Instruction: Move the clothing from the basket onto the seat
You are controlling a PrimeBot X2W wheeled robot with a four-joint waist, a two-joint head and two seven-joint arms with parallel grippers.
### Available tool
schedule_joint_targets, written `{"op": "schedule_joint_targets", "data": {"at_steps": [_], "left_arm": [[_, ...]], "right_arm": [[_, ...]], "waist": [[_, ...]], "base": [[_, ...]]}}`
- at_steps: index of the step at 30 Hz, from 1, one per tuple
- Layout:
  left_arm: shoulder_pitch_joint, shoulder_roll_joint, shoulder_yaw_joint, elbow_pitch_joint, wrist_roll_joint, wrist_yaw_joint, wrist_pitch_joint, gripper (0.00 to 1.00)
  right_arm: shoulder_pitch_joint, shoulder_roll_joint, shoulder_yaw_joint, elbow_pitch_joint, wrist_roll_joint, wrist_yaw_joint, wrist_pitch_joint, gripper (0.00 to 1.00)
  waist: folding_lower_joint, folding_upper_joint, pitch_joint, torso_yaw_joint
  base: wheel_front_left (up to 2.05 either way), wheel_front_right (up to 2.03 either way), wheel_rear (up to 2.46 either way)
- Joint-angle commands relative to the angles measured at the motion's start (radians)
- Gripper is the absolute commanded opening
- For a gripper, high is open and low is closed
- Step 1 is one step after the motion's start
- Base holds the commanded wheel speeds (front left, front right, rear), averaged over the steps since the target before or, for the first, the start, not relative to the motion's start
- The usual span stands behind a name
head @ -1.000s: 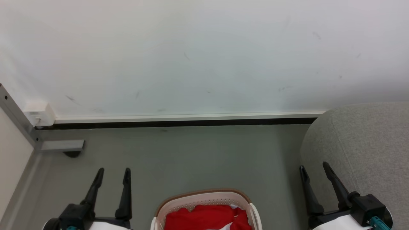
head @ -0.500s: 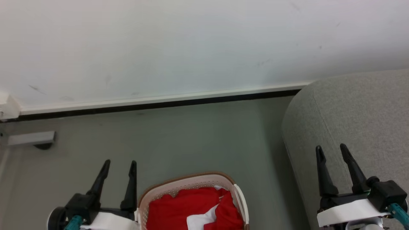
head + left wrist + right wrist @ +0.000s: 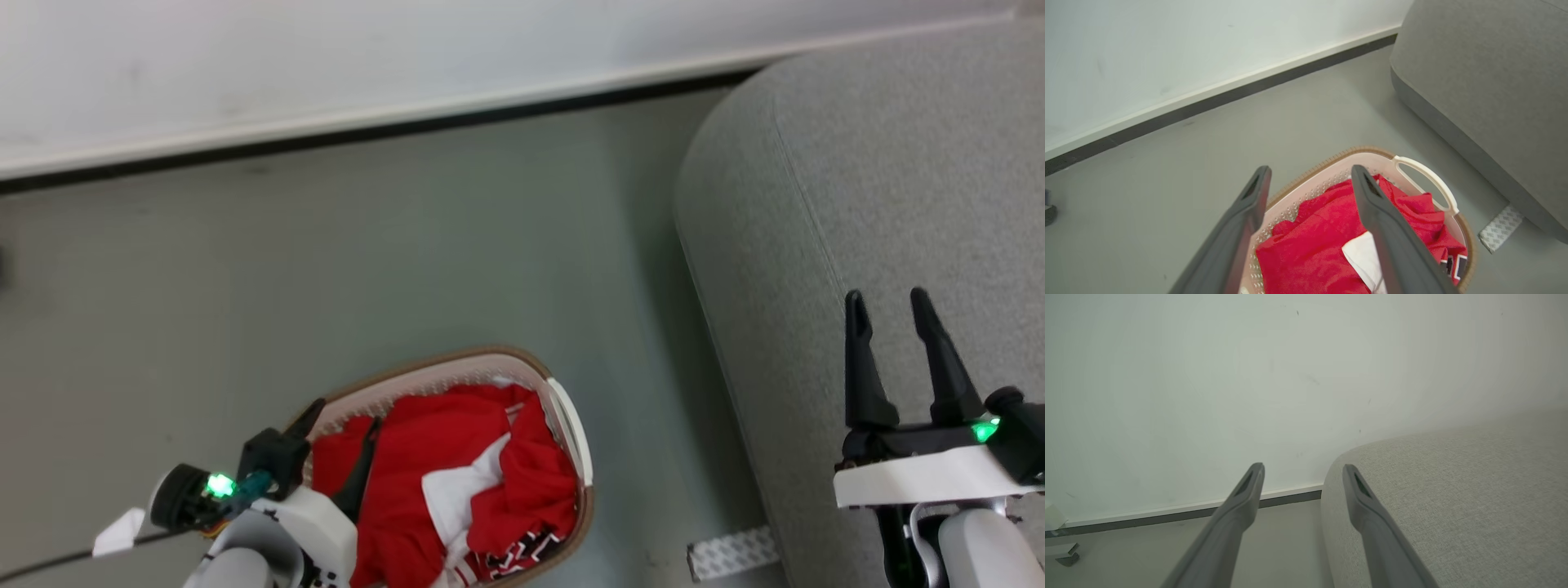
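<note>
On the floor (image 3: 367, 245) the basket (image 3: 457, 357) holds clothing (image 3: 408, 478); left end effector (image 3: 346, 412) and right end effector (image 3: 886, 296) wide.

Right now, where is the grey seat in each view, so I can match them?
Head view: the seat takes the right side, top to bottom.
Left wrist view: the seat is at the upper right, up and right of the basket.
Right wrist view: the seat spreads across the lower right.
Shared landmark: the dark skirting strip, running up to the seat's corner.
</note>
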Motion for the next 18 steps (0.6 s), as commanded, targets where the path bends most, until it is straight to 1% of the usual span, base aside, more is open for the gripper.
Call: {"op": "schedule_joint_targets", "data": {"at_steps": [1,7,11,14,18], "left_arm": [[-0.035,0.025,-0.021,0.041,0.008,-0.003,0.011,1.0],[-0.146,0.074,-0.196,0.22,-0.019,-0.003,0.059,1.0],[-0.21,0.092,-0.355,0.329,-0.061,-0.003,0.11,1.0],[-0.267,0.119,-0.444,0.39,-0.103,-0.003,0.143,1.0],[-0.337,0.148,-0.557,0.451,-0.13,-0.003,0.189,1.0]], "right_arm": [[-0.024,-0.003,-0.005,-0.009,0.013,-0.002,0.001,1.0],[-0.064,-0.002,-0.003,-0.027,0.037,-0.002,0.001,1.0],[-0.078,-0.003,-0.004,-0.035,0.065,-0.002,0.001,1.0],[-0.095,-0.003,-0.002,-0.043,0.076,-0.002,0.001,1.0],[-0.116,-0.002,0.002,-0.056,0.094,-0.002,0.001,1.0]], "waist": [[-0.0002,0.0,0.071,-0.044],[-0.0002,0.0,0.16,-0.081],[-0.0002,0.0,0.211,-0.099],[-0.0002,0.0,0.255,-0.114],[-0.0002,0.0,0.325,-0.135]], "base": [[0.0,0.0,0.0],[0.0,0.0,0.0],[0.0,0.0,0.0],[0.0,0.0,0.0],[0.0,0.0,0.0]]}}
